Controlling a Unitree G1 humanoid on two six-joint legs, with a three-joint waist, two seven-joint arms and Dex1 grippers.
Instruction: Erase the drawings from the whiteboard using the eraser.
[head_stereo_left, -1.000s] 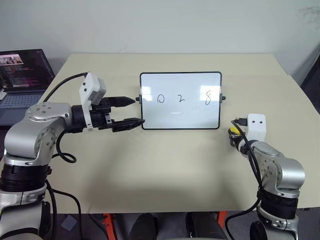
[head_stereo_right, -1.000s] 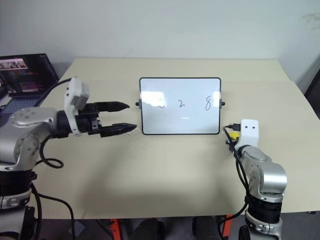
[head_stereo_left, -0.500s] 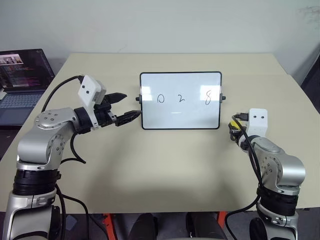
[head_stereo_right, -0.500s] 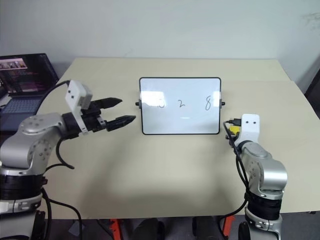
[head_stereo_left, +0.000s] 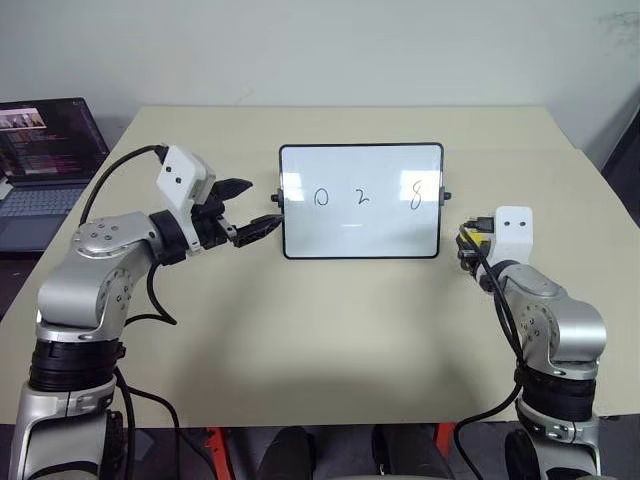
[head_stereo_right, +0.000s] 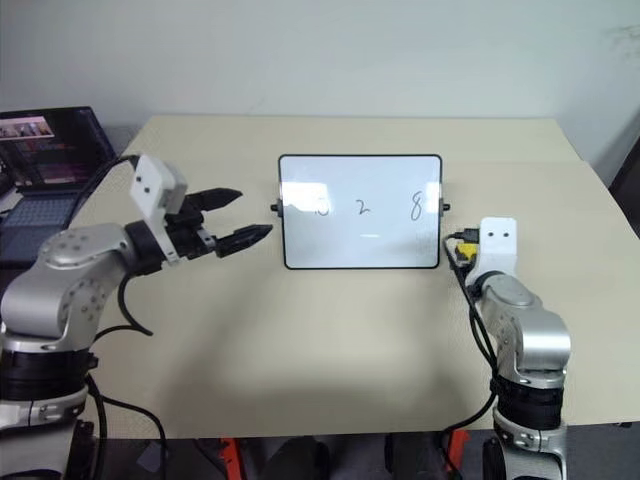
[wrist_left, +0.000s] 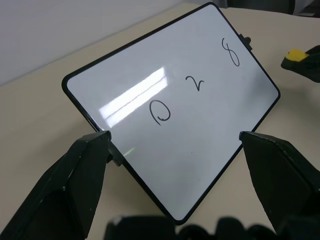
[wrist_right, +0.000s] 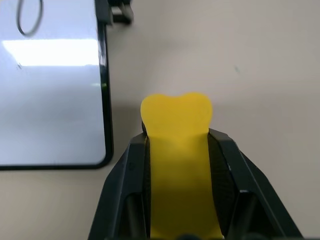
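Note:
The whiteboard stands propped at the middle of the beige table. The drawings run across it in a row: "0", "2" and "8" in thin black marker. My left gripper is open just off the board's left edge, beside the small side knob. In the left wrist view its fingers frame the whiteboard on either side. My right gripper is shut on the yellow eraser. It hovers to the right of the board's lower right corner, with the eraser apart from the frame.
An open laptop sits off the table's far left side. Bare tabletop lies in front of and behind the board. A black cable loops from my left arm down to the table.
My left gripper has turned toward the board's left edge. My right gripper has risen a little with the eraser in it. The board and its marks are unchanged.

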